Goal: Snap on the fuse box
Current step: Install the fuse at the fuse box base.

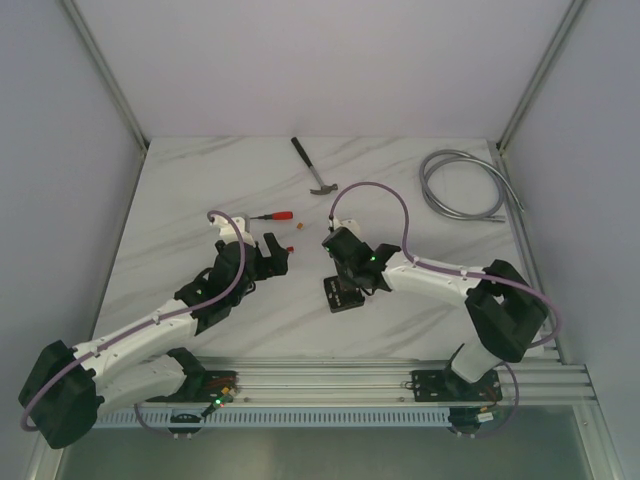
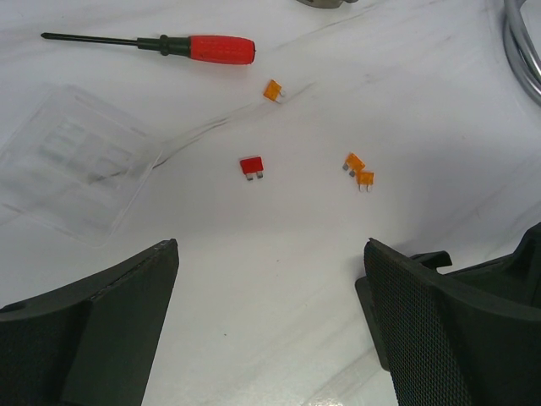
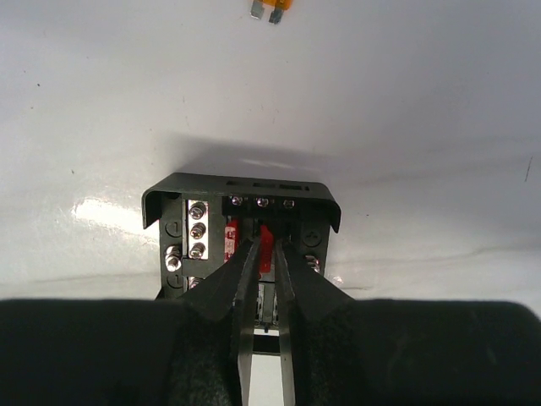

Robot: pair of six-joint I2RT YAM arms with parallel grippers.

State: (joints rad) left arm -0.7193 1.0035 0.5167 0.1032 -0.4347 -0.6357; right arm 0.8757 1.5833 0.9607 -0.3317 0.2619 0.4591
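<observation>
The black fuse box (image 1: pixel 343 298) lies open-topped on the table between the arms. In the right wrist view it (image 3: pixel 241 188) sits right below my fingers, with screws and one red fuse (image 3: pixel 229 240) seated in a slot. My right gripper (image 3: pixel 265 248) is shut on a second red fuse (image 3: pixel 267 241) and holds it down inside the box's slots. My left gripper (image 2: pixel 270 249) is open and empty well above the table, left of the box (image 1: pixel 274 252).
Ahead of the left gripper lie a loose red fuse (image 2: pixel 251 166), three orange fuses (image 2: pixel 273 90) (image 2: pixel 354 162) (image 2: pixel 365 178), a red-handled screwdriver (image 2: pixel 194 47) and a clear plastic cover (image 2: pixel 72 161). A hammer (image 1: pixel 311 166) and a coiled grey cable (image 1: pixel 465 185) lie at the back.
</observation>
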